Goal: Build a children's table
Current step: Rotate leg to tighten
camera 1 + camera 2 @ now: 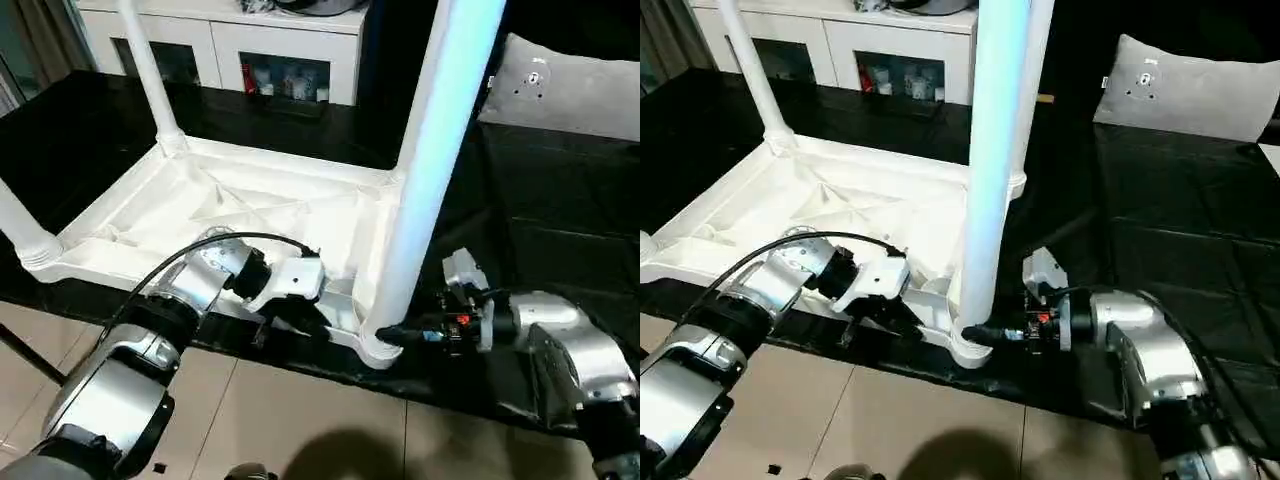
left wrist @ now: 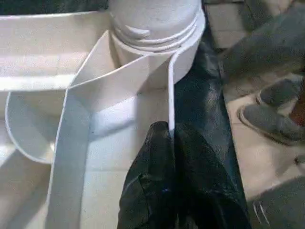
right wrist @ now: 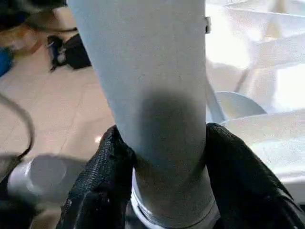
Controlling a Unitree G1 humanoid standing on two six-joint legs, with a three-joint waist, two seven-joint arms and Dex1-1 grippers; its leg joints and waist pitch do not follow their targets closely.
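The white tabletop (image 1: 250, 200) lies upside down on a black surface, ribs facing up. Tube legs stand in its corner sockets: one at the far left (image 1: 150, 70), one at the near left (image 1: 20, 235) and a big one at the near right (image 1: 430, 170). My right gripper (image 1: 397, 338) is shut on this near right leg just above its socket (image 1: 375, 350), with a black finger (image 3: 107, 167) pressed on each side of the tube. At the tabletop's near edge, my left gripper (image 2: 170, 131) is shut on the thin rim wall (image 2: 169, 86), close to the same corner.
A white cabinet (image 1: 260, 50) with glass doors stands behind the tabletop. A grey cushion (image 1: 570, 90) lies at the back right on the black surface (image 1: 560, 220). Tiled floor (image 1: 300, 420) runs below the near edge, and grey shoes (image 2: 269, 119) rest on it.
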